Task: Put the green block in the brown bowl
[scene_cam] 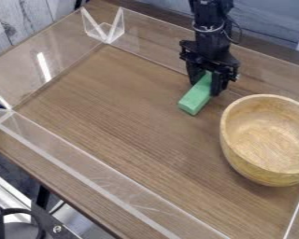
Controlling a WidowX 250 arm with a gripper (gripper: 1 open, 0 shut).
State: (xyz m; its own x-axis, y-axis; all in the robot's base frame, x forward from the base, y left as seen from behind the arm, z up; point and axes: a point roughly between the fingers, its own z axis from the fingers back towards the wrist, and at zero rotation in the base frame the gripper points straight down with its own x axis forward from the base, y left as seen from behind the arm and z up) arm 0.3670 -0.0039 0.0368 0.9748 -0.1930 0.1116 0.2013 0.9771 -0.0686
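The green block (196, 96) lies on the wooden table just left of the brown bowl (227, 136), its long side running toward the camera. My black gripper (209, 78) points straight down over the block's far end, with a finger pressed against each side, so it is shut on the block. The block's near end seems to rest on the table. The light wooden bowl stands upright at the right, with nothing in it.
Clear acrylic walls (64, 163) ring the table top, with a clear corner bracket (105, 28) at the back left. The bowl sits close to the right-hand wall. The arm (212, 19) rises from the gripper to the top of the view.
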